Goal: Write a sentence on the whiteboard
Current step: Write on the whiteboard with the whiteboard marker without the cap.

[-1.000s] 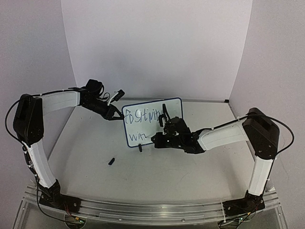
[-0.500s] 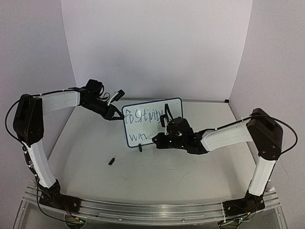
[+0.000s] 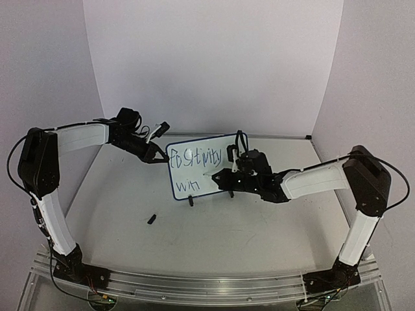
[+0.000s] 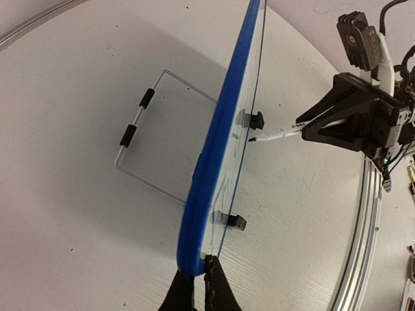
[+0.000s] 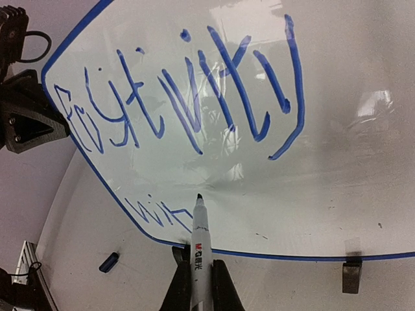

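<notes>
right jaws are clamped around the marker [image 5: 198,240], its tip right beside "win" on the whiteboard [image 3: 188,173], which stands in the middle of the table [image 3: 194,249] on its clip feet [image 5: 351,275], with my left jaws pinching its blue frame [image 4: 214,162] at the left edge. my worry is pressing too hard: the board could twist in that pinch or rock back, and the sentence [image 5: 188,97] would smear or skip. my right arm [image 3: 311,181] reaches in low from the right, marker pointing left; my left arm [image 3: 81,136] stretches in from the left.

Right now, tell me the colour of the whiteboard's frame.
Blue. The whiteboard frame shows best in the left wrist view.
</notes>
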`<control>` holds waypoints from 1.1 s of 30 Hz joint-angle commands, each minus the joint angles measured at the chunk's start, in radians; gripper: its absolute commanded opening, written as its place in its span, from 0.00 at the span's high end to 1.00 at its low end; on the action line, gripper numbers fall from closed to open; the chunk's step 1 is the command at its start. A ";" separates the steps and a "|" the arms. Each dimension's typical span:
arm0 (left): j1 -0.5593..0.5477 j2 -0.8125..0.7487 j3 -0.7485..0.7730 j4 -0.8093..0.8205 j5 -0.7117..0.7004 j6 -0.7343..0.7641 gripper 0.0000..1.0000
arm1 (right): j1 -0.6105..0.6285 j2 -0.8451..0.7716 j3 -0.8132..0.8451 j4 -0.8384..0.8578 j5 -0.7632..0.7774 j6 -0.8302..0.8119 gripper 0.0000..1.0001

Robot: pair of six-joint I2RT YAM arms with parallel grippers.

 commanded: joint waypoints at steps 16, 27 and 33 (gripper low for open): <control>-0.005 -0.023 0.027 -0.019 -0.035 0.041 1.00 | -0.020 0.071 0.030 0.051 -0.053 0.030 1.00; -0.005 -0.025 0.027 -0.018 -0.035 0.040 1.00 | -0.020 0.081 0.010 0.032 -0.055 0.037 1.00; -0.005 -0.025 0.027 -0.019 -0.034 0.041 1.00 | -0.019 0.038 -0.021 0.019 0.012 0.042 1.00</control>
